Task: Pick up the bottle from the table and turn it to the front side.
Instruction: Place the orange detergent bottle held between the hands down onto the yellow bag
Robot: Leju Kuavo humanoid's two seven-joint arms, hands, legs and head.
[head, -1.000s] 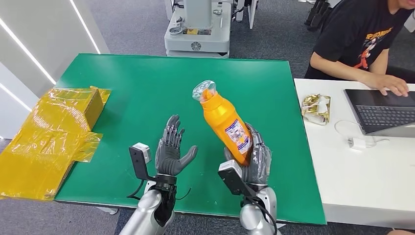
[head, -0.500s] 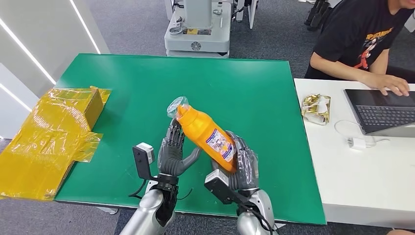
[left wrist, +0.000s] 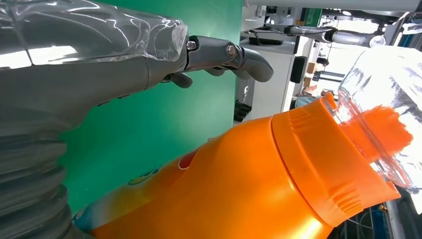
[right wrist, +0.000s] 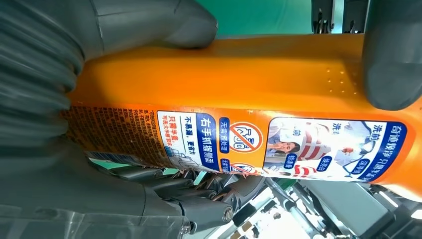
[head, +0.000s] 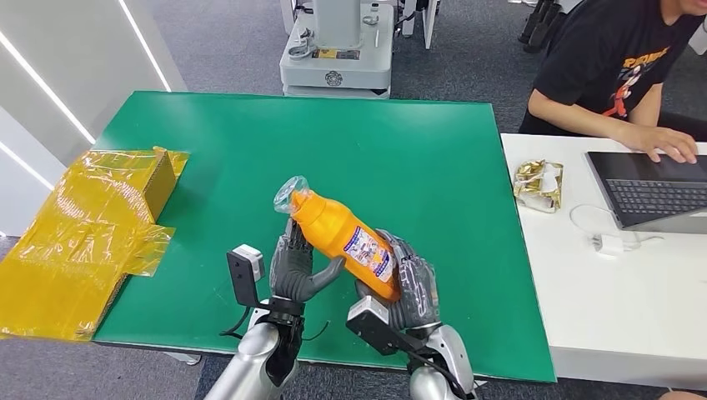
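The orange bottle (head: 343, 239) is held above the near edge of the green table (head: 433, 142), tilted so that its clear cap points toward ten o'clock and its base toward four o'clock; the lower body is gripped by the right hand (head: 408, 283), whose fingers are wrapped around the base from the four o'clock side; in the right wrist view the printed label is seen facing the camera, with the thumb (right wrist: 154, 22) pressed on the bottle's bare orange side. The left hand (head: 293, 265) is raised at the bottle's seven o'clock side; its fingers are spread and reach up behind the bottle's neck, its thumb is touching the bottle's underside, and nothing is enclosed by it; both forearms are brought in from six o'clock, close together.

A box covered in yellow tape (head: 83, 229) is laid over the table's nine o'clock edge.
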